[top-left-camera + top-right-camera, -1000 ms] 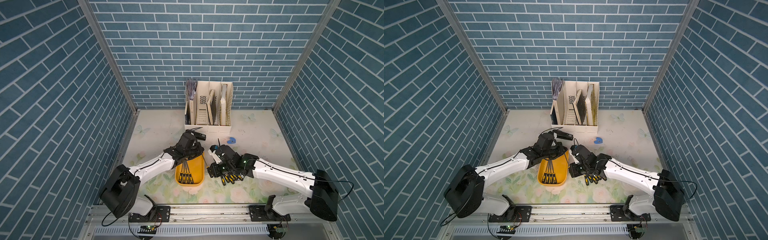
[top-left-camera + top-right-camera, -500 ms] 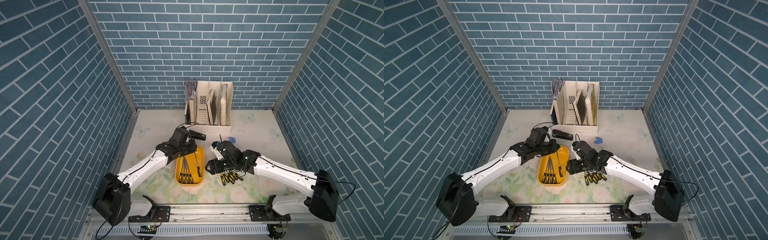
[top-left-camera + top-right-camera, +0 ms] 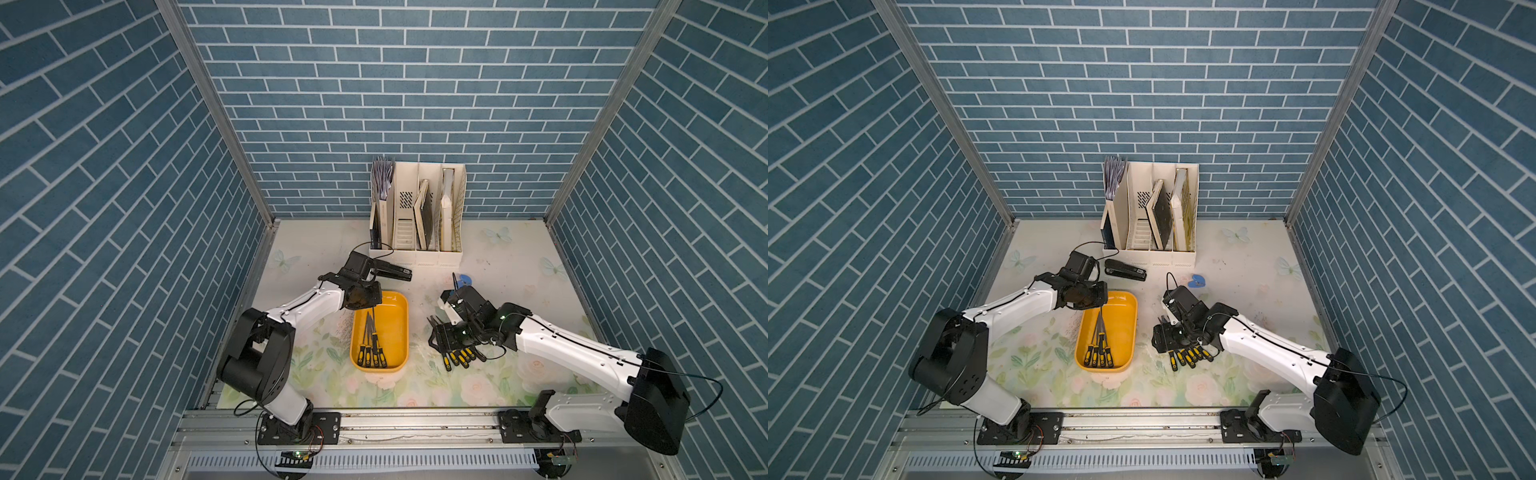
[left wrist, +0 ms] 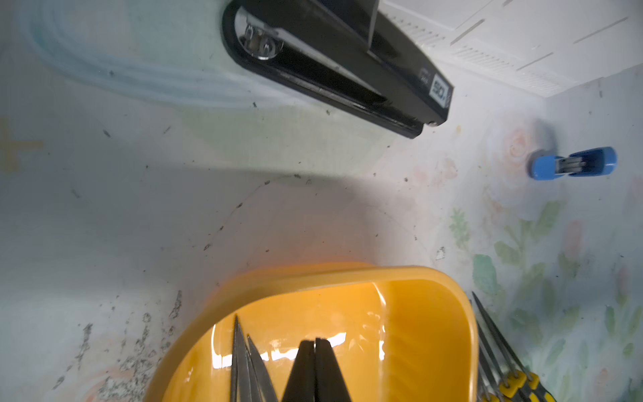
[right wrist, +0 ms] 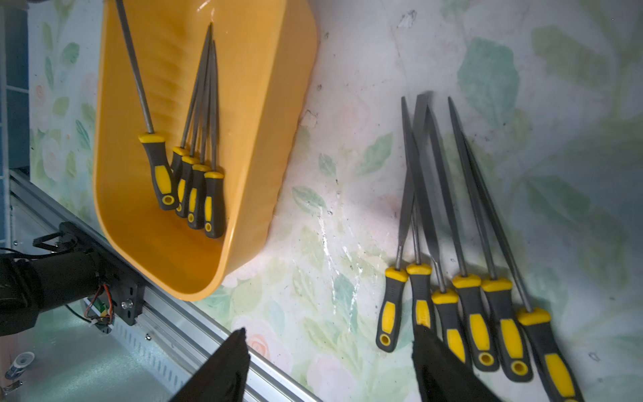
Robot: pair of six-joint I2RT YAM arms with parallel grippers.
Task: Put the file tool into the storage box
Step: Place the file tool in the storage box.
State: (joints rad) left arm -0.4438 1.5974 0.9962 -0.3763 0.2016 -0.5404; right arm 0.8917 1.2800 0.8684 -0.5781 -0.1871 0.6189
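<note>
- The left pincer (image 4: 315, 343) has drawn up and back. A second ago it sat low over the box (image 3: 400, 316); now it hangs above the box's far end, fingers closed on a file, its handle hanging down into the box.
- The right pincer (image 5: 330, 330) was already open a second ago. It now stands spread wide and empty.
- My reading is that one delivery is nearly finished and the next pick falls to the right side. Four files (image 5: 195, 181) lie in the box, while six more files (image 5: 469, 306) wait in a row on the table (image 5: 348, 174).
- Directly beneath the left pincer is the box's end wall, and the tips of the boxed files stop just short of its fingertips.
- The waiting row lies just under the right pincer. One finger (image 5: 438, 365) stands over the handle of the second file from the box side. The other finger is over bare table toward the box, so the end file lies between them.
- The box sits beside that outer finger, apart from it, so the carry looks short.
</note>
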